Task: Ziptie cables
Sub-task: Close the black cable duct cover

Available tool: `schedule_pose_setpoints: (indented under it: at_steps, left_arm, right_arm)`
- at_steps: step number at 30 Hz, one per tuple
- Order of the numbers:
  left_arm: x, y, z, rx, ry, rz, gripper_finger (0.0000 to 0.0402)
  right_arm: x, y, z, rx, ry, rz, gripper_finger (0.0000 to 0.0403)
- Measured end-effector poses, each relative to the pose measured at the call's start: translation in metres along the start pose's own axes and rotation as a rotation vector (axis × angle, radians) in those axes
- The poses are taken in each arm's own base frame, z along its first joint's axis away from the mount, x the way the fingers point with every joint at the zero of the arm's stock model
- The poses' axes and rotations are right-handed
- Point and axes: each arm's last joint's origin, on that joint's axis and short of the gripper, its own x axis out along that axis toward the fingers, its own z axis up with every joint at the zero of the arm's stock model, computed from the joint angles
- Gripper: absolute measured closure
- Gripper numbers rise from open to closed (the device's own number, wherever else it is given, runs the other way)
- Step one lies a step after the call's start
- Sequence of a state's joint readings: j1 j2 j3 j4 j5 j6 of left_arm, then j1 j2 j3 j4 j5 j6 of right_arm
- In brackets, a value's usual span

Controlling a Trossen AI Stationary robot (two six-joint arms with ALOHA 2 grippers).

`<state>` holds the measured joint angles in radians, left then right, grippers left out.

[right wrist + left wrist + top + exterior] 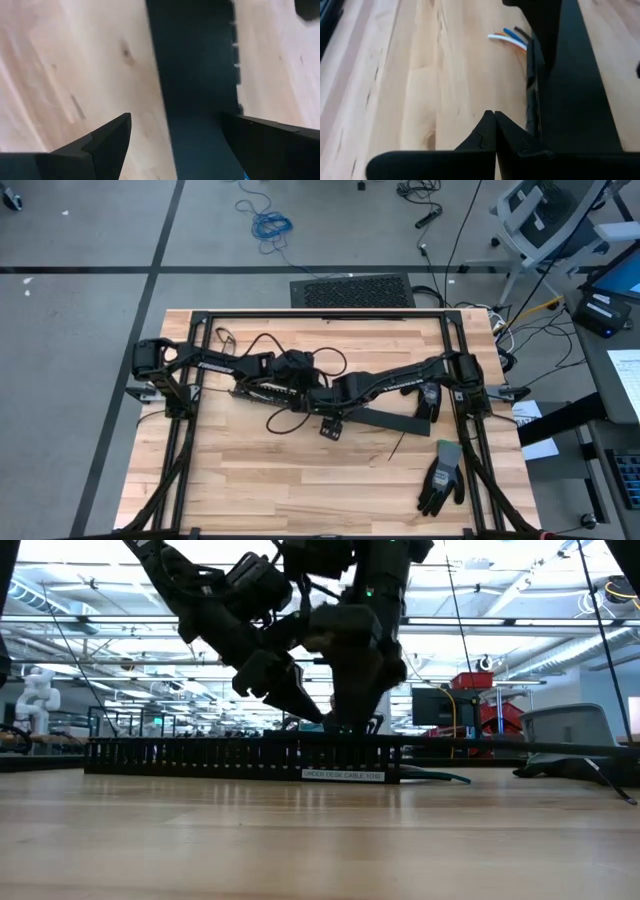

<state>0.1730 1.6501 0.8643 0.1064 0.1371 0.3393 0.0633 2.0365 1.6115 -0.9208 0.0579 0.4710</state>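
A long black slotted cable tray (395, 420) (200, 754) lies across the middle of the table. Beside it in the left wrist view, the cables (507, 37) show only as white, blue, orange and dark ends lying on the wood; the rest is hidden by the tray (570, 75). My left gripper (305, 380) (495, 131) hangs shut above bare wood next to the tray, with nothing between its fingers. My right gripper (335, 408) (175, 127) points down, open wide above the tray (195, 75), one finger on each side of it.
A thin black zip tie (396, 448) lies on the wood nearer the front. A dark work glove (440, 480) lies at the front right. A loose black cord (285, 420) loops below the arms. Black frame rails (320, 313) edge the table.
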Motion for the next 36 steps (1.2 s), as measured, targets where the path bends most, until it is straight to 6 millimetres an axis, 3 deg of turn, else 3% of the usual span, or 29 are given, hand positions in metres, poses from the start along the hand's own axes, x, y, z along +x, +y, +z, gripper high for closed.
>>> schedule_pose_setpoints:
  at_steps: [9, 24, 31, 36]
  left_arm:
    - [-0.001, 0.003, 0.002, 0.007, -0.023, 0.014, 0.0401]
    - [-0.007, 0.014, 0.016, 0.019, -0.142, 0.115, 0.0401]
    - [-0.034, 0.050, 0.022, -0.027, -0.167, 0.286, 0.0401]
    - [-0.071, 0.076, 0.012, -0.100, -0.119, 0.343, 0.0401]
  right_arm:
    - [0.003, -0.008, 0.002, 0.036, -0.036, -0.072, 0.0105]
    - [-0.024, -0.005, -0.003, 0.019, -0.073, -0.043, 0.0105]
    - [-0.052, -0.009, -0.009, 0.014, -0.106, -0.055, 0.0105]
    - [-0.064, -0.015, -0.029, 0.003, -0.079, -0.098, 0.0106]
